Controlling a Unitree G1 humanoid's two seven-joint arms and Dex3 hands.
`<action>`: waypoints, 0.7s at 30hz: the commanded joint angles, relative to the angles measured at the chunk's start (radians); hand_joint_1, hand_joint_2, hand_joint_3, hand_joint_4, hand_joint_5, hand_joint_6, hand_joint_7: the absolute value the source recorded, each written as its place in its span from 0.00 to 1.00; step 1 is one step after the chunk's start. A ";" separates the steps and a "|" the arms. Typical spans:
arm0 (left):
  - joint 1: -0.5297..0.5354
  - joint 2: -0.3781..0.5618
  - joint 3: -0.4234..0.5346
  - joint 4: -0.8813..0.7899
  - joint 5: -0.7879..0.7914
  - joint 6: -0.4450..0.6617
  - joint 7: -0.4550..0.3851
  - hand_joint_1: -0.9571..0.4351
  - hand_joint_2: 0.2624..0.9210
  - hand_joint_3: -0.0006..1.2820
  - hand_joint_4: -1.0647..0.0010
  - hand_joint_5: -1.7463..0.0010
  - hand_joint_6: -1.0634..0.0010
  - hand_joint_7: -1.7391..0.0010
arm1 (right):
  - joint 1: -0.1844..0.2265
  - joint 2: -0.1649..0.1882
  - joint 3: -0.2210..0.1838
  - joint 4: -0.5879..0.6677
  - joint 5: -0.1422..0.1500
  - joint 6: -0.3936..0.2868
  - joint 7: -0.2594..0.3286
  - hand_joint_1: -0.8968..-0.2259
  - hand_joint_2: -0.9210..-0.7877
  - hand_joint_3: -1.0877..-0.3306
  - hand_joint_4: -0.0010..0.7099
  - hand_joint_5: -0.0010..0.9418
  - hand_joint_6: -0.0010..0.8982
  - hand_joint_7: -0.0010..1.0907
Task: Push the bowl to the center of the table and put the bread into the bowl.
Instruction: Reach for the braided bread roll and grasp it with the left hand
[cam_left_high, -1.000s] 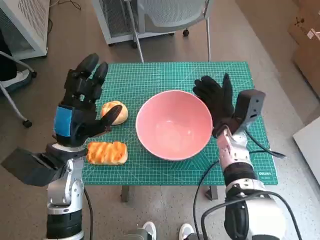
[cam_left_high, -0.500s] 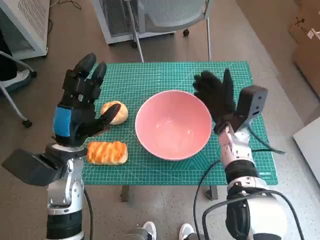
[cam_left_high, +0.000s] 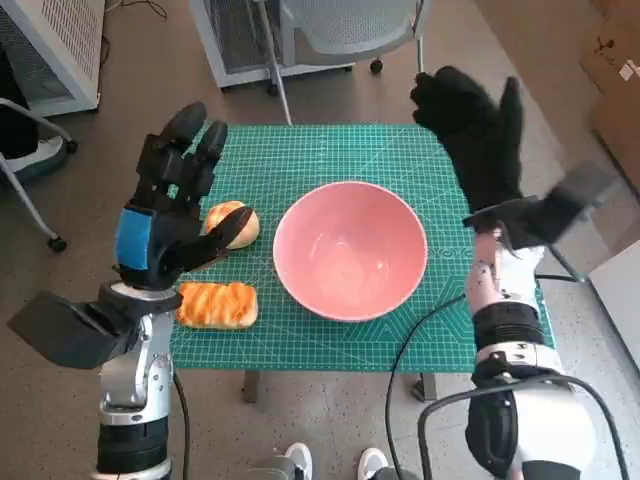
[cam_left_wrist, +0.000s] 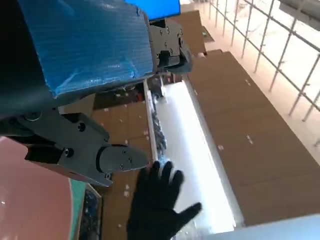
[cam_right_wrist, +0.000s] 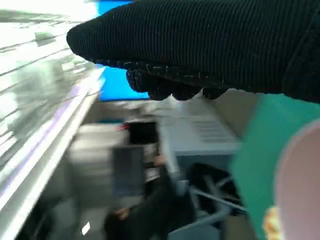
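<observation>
A pink bowl sits empty near the middle of the green mat. Two pieces of bread lie left of it: a round bun and a striped loaf nearer the front edge. My left hand is raised above the mat's left side with fingers spread, holding nothing, its thumb over the bun. My right hand is lifted high at the bowl's right, fingers spread, clear of the rim. The left wrist view shows the right hand and an edge of the bowl.
A chair stands behind the table's far edge, a white cabinet at the far left. Cardboard boxes sit at the right. Cables hang from my right forearm over the mat's right front corner.
My right hand has risen up and away from the bowl's right rim, toward the table's far right corner. The left hand has stayed about where it was. The bowl has barely moved.
</observation>
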 joint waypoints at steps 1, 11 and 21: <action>-0.031 -0.011 -0.013 0.010 -0.010 -0.004 -0.011 0.51 0.82 0.30 0.89 0.89 1.00 0.69 | 0.055 -0.013 -0.016 -0.059 0.067 -0.032 0.120 0.38 0.00 0.41 0.44 0.01 0.47 0.02; -0.065 -0.011 -0.029 0.021 -0.005 -0.009 -0.022 0.54 0.72 0.41 0.94 0.86 1.00 0.69 | 0.137 -0.034 0.004 -0.219 0.112 -0.050 0.187 0.38 0.00 0.44 0.43 0.01 0.45 0.01; -0.072 0.029 -0.035 0.001 0.025 -0.011 -0.039 0.54 0.65 0.45 0.96 0.85 1.00 0.67 | 0.200 -0.031 0.032 -0.341 0.121 -0.015 0.151 0.40 0.00 0.41 0.45 0.01 0.46 0.01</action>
